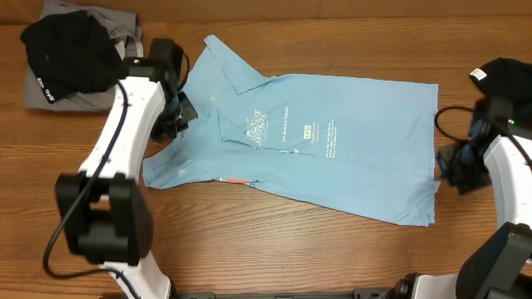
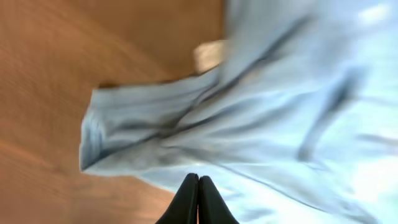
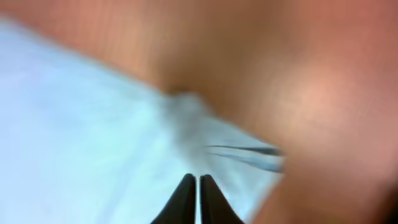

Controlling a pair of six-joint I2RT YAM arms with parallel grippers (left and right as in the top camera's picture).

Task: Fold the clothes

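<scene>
A light-blue T-shirt (image 1: 316,141) with small white print lies spread on the wooden table, with some folds at its left end. My left gripper (image 1: 178,115) is at the shirt's left end. In the left wrist view its fingers (image 2: 198,178) are shut with nothing between them, over the rumpled blue cloth (image 2: 261,112). My right gripper (image 1: 446,169) is at the shirt's right edge. In the right wrist view its fingers (image 3: 197,179) are shut just above the blue cloth (image 3: 81,124), near a corner of it. Both wrist views are blurred.
A black garment (image 1: 71,54) lies on a folded grey garment (image 1: 91,95) at the table's far left corner. Another black object (image 1: 503,79) sits at the far right edge. Bare wood (image 1: 274,241) runs along the front of the table.
</scene>
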